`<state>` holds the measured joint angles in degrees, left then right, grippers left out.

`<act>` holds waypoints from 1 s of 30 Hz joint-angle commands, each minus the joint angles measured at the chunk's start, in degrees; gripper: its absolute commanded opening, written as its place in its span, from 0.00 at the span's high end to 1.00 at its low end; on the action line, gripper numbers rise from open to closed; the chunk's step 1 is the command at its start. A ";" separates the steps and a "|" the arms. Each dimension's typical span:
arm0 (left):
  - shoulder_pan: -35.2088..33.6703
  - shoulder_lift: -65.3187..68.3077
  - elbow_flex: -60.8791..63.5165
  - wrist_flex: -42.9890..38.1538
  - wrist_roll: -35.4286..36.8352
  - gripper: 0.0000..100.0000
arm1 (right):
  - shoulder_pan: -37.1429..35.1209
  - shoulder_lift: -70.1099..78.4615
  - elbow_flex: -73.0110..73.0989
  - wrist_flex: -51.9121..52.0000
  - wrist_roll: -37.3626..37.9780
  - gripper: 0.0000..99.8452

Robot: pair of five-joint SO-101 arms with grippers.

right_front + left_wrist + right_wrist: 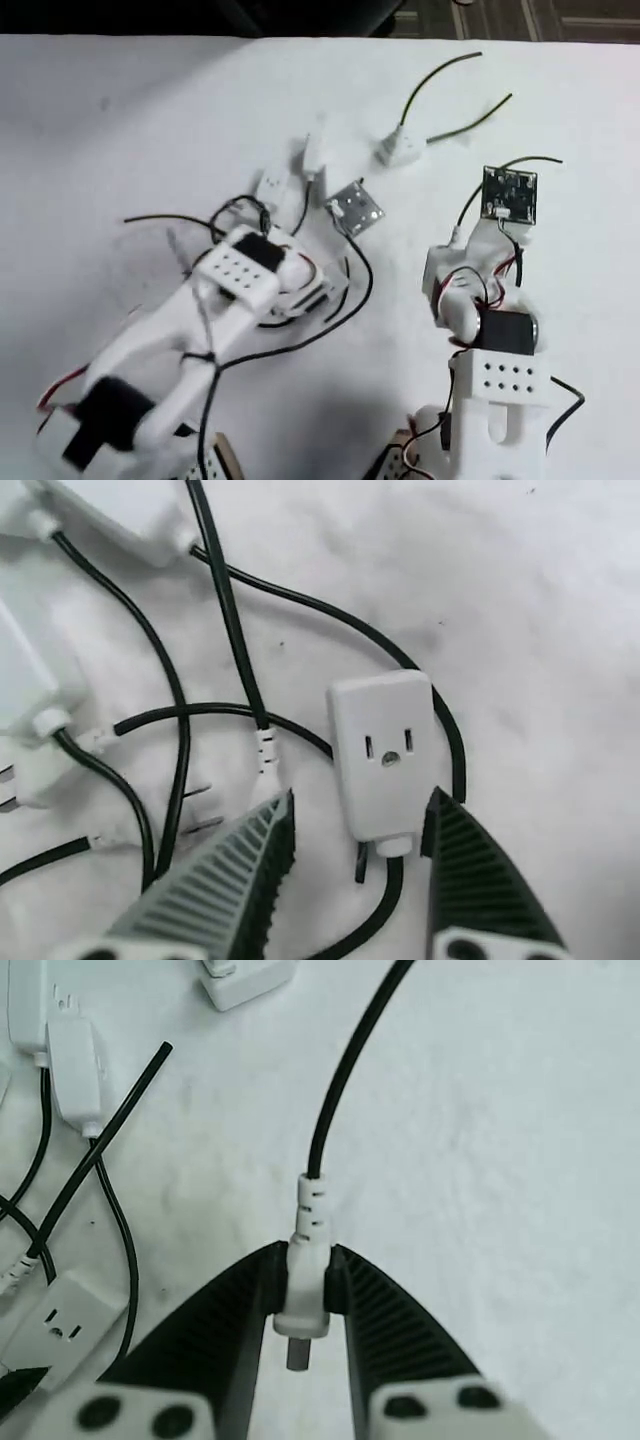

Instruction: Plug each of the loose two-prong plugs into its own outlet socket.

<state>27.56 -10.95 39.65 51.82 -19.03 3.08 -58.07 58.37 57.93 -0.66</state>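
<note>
Two-prong plug (pixel 300 1305) first: it is clamped in my right gripper (pixel 307 1257). The ribbed black fingers (pixel 385 1320) press on either side of the plug's white body. A short metal end pokes out toward the wrist camera. The ribbed strain relief and black cord (pixel 345 1070) run away from the pincer across the white table (pixel 500 1160).

Off to one side of that gripper lies a face-up white socket block (pixel 55 1325) with black cords beside it. Farther out are a slim white connector body (pixel 70 1045) and a white block (pixel 245 980) at the table's far part.

My left gripper (pixel 360 798) stands apart. Its fingers (pixel 230 875) straddle the cord end of an outlet socket (pixel 380 745). I cannot tell whether either finger touches it. The socket lies face up, slots and round hole showing, and its own black cord curves round one side.

Just beside one finger are two bare prongs (pixel 200 810). A white strain relief (pixel 265 752) on another black cord lies near them.

From above, the left arm (pixel 200 310) stretches toward the table's middle. The right arm (pixel 490 340) stands well apart from it.
</note>
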 commanded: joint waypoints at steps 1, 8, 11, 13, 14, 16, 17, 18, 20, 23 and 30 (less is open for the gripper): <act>0.92 5.23 -2.46 -5.71 0.62 0.79 | 0.57 -1.01 -0.18 -0.92 -0.18 0.98; 0.92 9.01 -2.46 -8.00 0.62 0.82 | 0.66 -1.10 -0.18 -0.92 -0.18 0.98; 1.19 9.01 -2.46 -7.91 0.35 0.87 | 0.66 -1.10 -0.18 -0.92 -0.18 0.98; 1.71 9.01 -2.46 -7.56 0.26 0.92 | 0.66 -1.10 -0.18 -0.92 -0.18 0.98; 1.89 9.01 -2.29 -7.56 0.26 0.95 | 0.66 -1.10 -0.18 -0.92 -0.18 0.98; 1.89 8.92 -2.46 -6.33 0.26 0.98 | 0.66 -1.10 -0.18 -0.92 -0.18 0.98; 1.89 8.75 -2.46 -5.01 0.18 0.98 | 0.66 -1.10 -0.18 -0.92 -0.18 0.98; 1.89 8.04 -2.55 -3.87 0.18 0.98 | 0.66 -1.10 -0.18 -0.92 -0.18 0.98; 1.80 4.97 -1.85 -1.23 0.09 0.98 | 0.66 -1.10 -0.18 -0.92 -0.18 0.98; 1.80 -2.95 -0.35 4.13 -1.93 0.98 | 0.66 -1.10 -0.18 -0.92 -0.18 0.98; 0.40 -27.30 10.29 10.55 -8.44 0.98 | 0.31 -1.10 -0.18 -0.84 -0.18 0.98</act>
<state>29.14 -23.25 45.01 59.91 -23.78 3.08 -58.07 58.73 57.93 -0.66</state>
